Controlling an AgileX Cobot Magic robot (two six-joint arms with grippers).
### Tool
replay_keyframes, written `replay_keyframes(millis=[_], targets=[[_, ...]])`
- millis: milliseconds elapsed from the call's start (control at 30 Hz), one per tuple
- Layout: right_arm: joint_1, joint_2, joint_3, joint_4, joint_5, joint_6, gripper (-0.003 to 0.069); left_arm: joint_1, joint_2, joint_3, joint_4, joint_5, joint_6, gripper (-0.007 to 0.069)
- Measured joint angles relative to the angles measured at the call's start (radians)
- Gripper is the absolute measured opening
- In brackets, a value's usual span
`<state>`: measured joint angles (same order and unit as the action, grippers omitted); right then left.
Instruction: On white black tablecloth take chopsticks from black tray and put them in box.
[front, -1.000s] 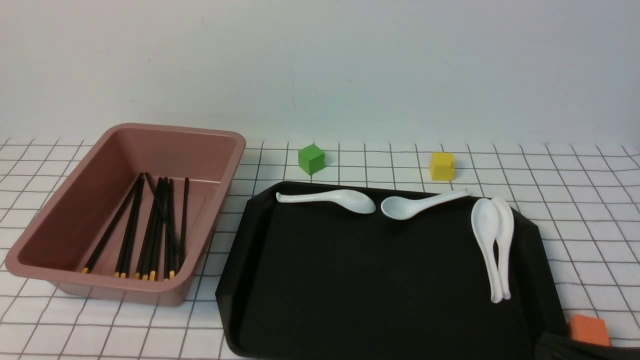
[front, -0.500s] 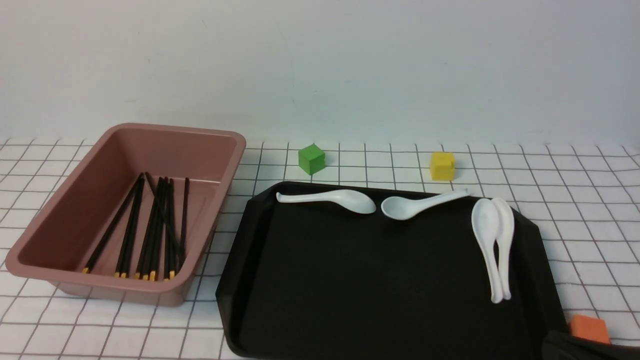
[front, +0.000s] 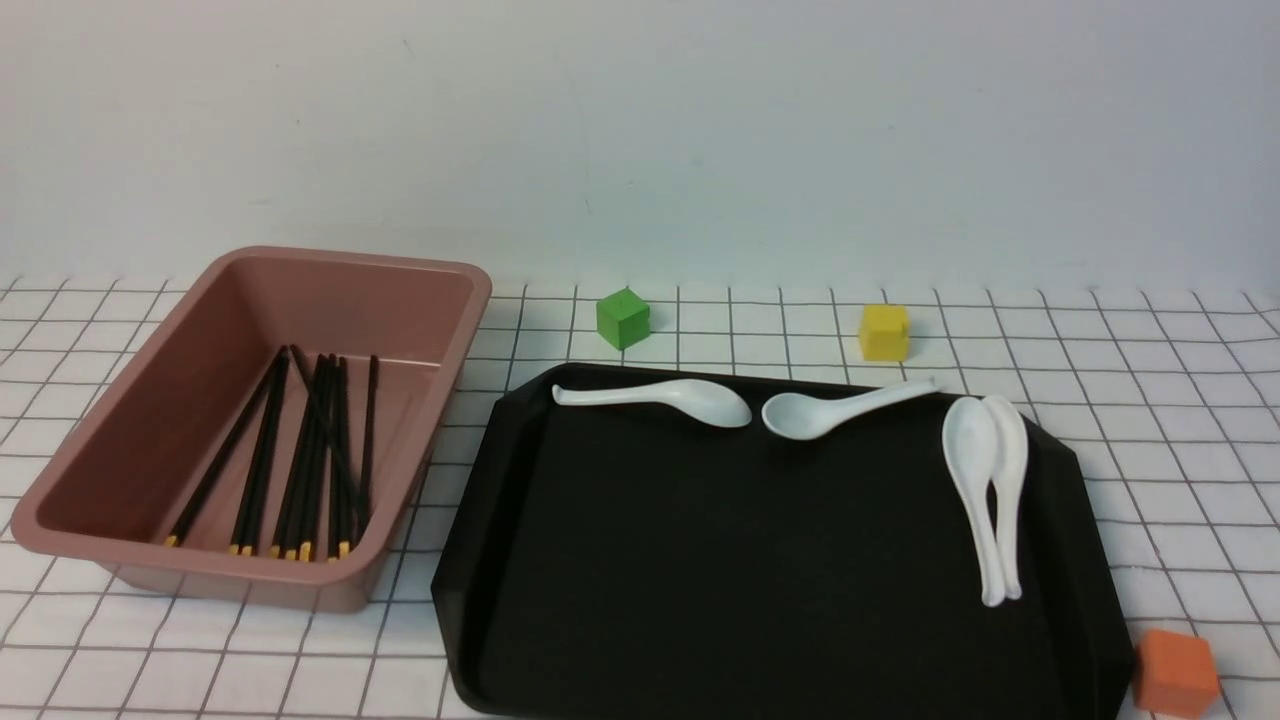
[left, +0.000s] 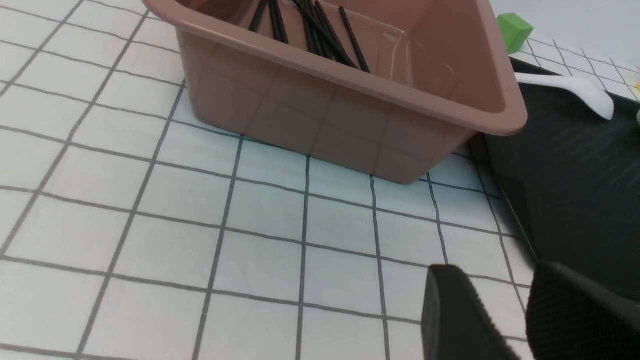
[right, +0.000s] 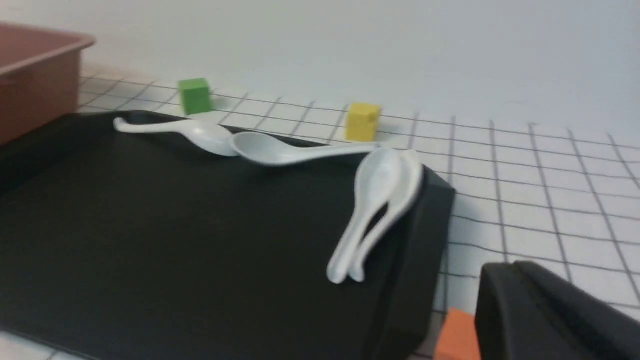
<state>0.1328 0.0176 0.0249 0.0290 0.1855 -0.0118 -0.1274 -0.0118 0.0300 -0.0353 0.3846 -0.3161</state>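
Several black chopsticks (front: 300, 460) with yellow-gold ends lie inside the pink-brown box (front: 440, 300) at the left of the grid tablecloth (front: 1150, 400). The black tray (front: 700, 560) in the middle holds no chopsticks. Neither gripper shows in the front view. In the left wrist view my left gripper (left: 495, 287) is open and empty, low over the cloth in front of the box (left: 350, 115), next to the tray's corner (left: 575, 175). In the right wrist view my right gripper (right: 515, 272) is shut and empty, beside the tray's right edge (right: 420, 260).
Four white spoons lie on the tray: two along its far edge (front: 660, 398) (front: 840, 408) and a pair at its right (front: 985, 490). A green cube (front: 623, 318) and a yellow cube (front: 885, 332) stand behind the tray. An orange cube (front: 1175, 670) sits at its near right corner.
The dark right gripper at the bottom right corner of the front view has drawn back out of the frame, uncovering the whole orange cube. Nothing else has moved.
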Motion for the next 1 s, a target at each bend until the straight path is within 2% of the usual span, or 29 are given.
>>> replay_keyframes(millis=[233,1000], targets=[[-0.052,-0.028,-0.004,-0.001,0.169,0.0,0.0034,0.0,0.0,0.0,0.0,0.0,0.0,0.0238],[-0.053,-0.028,-0.006,-0.004,0.178,-0.004,0.0057,0.0,0.0,0.0,0.0,0.0,0.0,0.0238]])
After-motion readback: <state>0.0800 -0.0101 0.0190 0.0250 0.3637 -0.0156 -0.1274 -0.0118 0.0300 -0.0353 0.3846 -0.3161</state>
